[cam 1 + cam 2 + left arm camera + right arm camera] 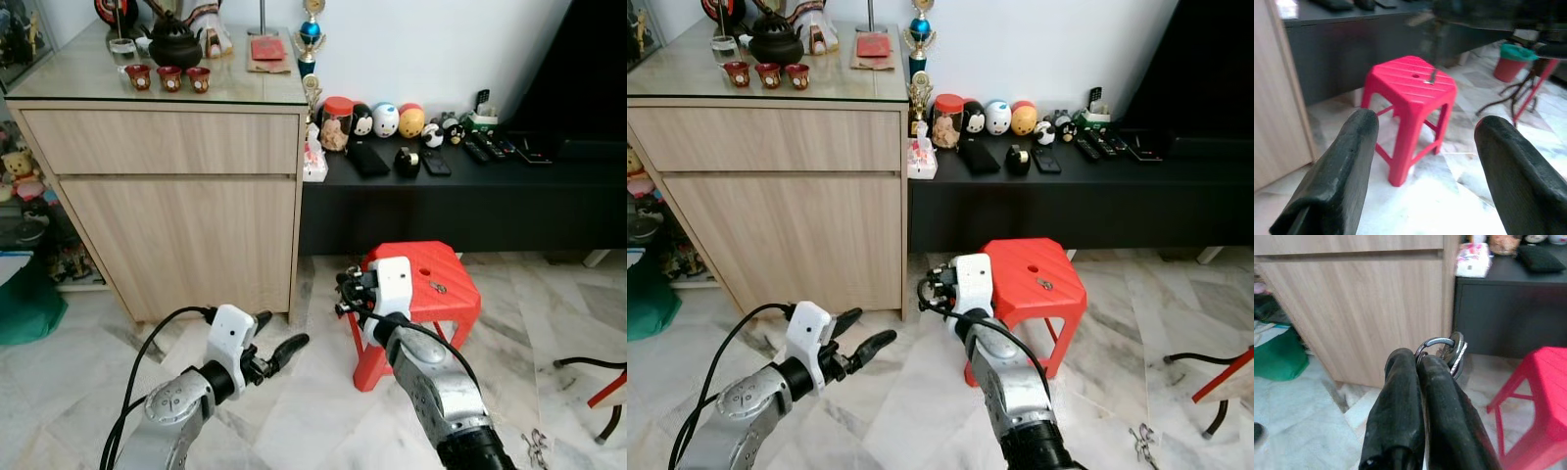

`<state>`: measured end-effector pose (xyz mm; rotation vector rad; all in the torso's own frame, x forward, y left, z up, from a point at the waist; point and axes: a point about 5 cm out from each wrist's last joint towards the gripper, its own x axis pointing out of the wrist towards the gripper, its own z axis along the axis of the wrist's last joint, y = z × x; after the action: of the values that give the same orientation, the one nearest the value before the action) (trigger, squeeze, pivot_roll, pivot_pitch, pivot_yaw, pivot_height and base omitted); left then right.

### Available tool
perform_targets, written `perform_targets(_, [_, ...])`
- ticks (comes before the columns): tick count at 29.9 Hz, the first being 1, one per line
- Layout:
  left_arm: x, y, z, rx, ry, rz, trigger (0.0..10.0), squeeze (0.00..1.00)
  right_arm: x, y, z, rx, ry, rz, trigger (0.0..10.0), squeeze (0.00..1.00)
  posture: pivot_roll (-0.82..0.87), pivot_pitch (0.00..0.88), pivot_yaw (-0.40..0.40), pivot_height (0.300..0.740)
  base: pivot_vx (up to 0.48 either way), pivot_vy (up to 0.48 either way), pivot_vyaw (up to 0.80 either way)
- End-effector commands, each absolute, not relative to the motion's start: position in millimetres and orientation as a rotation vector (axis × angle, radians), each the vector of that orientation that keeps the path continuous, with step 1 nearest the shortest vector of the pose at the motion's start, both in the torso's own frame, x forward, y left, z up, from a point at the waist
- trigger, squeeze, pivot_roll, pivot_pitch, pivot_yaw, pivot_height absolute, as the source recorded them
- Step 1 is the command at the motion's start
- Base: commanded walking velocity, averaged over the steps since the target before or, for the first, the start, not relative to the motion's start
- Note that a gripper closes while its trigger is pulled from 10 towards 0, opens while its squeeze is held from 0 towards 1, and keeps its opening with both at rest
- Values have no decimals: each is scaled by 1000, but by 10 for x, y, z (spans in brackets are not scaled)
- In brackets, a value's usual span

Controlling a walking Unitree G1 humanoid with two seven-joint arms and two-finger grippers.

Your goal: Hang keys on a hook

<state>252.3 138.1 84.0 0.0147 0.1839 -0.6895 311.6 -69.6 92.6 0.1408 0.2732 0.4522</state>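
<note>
Nearest in, left gripper (279, 350) low over the marble floor (294, 411), black fingers (1337, 181) spread wide apart, nothing between them. Right gripper (1422, 363) raised just beside the red plastic stool (431, 294), fingers pressed tight together and pinching a key ring (1434, 343) at the very tips. Keys (1455, 355) dangling off that ring, metal catching the light, held in the air in front of the wooden cabinet (176, 215) and not touching it. A small metal piece (437, 287) lying on the stool's seat near the round hole, too small to name for certain. Another small metal bunch (534, 448) on the floor off to the right, close by the right arm. A green bag (24, 299) at the far left edge, beside the cabinet.

Further back, a low black bench (460, 196) running along the white wall, touching the cabinet's side. On it, a row of round figurines (387, 119), a red-lidded jar (336, 119), several remote controls (490, 149) and a packet of tissues (313, 162) at the cabinet end. Up on the cabinet's glass top, a dark teapot (174, 44) with three little red cups (168, 76) lined up in front, a red booklet (266, 49) and a trophy (311, 34) at the corner.
</note>
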Motion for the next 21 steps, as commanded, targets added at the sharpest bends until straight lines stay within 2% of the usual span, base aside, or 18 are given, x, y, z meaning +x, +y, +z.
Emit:
perform_targets(1, [2510,1307,870,13,190,-740,10000,0,3145,-612,994,159,252,493,10000,0,103,0,-114,740,0,0,0])
perform_targets(7, [2542,1306,850,37,207,-710,10000,0,3171,-465,1155,277,213,550,10000,0,107,0,-115,740,0,0,0])
perform_targets(21, [2627,1288,868,65,174,-645,10000,0,3052,-267,1092,284,270,641,10000,0,100,0,-109,740,0,0,0])
